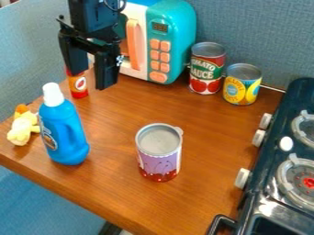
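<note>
The black gripper (92, 82) hangs at the upper left, its two fingers apart with nothing held between them. Behind and partly below it stands a small red bottle (78, 87) with an orange and white label. A blue bottle (64, 133) with a white cap is upright at the left, in front of the gripper. Beside that bottle, at the table's left edge, lies a pale yellow plush toy (23, 126). A purple and red can (159, 158) with a grey top stands at the middle front, well apart from the gripper.
A teal and white toy microwave (173, 41) stands behind the gripper. At the back are a red tomato sauce can (206, 73) and a yellow and blue can (242, 87). The dark toy stove (264, 160) with white knobs borders the wooden table (116, 193) on the right.
</note>
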Controlling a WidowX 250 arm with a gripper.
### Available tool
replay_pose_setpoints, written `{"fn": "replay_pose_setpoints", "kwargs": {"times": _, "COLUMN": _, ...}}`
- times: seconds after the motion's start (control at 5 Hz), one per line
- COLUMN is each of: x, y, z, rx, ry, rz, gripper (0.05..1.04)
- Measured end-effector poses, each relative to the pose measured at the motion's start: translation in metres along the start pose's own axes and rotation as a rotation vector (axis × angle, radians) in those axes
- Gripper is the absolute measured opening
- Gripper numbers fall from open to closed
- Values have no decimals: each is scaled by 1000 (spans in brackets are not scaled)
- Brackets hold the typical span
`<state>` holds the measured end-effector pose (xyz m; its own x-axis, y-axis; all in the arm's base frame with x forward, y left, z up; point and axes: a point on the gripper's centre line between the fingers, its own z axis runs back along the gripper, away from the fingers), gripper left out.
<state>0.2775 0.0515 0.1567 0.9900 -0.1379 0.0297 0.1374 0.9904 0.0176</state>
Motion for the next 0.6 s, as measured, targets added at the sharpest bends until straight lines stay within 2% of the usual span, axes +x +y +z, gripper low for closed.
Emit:
{"fn": "replay_pose_setpoints", "kwargs": {"times": 0.2, "x": -1, "y": -1, "z": -7, "rx": -14, "ry": 24, "rz": -3, "gripper": 1001}}
{"fn": "replay_pose_setpoints", "kwargs": {"times": 0.4, "x": -4, "y": 7, "z": -3, "rx": -111, "ry": -3, "rz": -29, "gripper": 1001}}
{"fn": "replay_pose_setpoints", "kwargs": {"times": 0.6, "x": -5, "y": 27, "z": 11, "rx": -112, "ry": -65, "rz": -24, "gripper": 1001}}
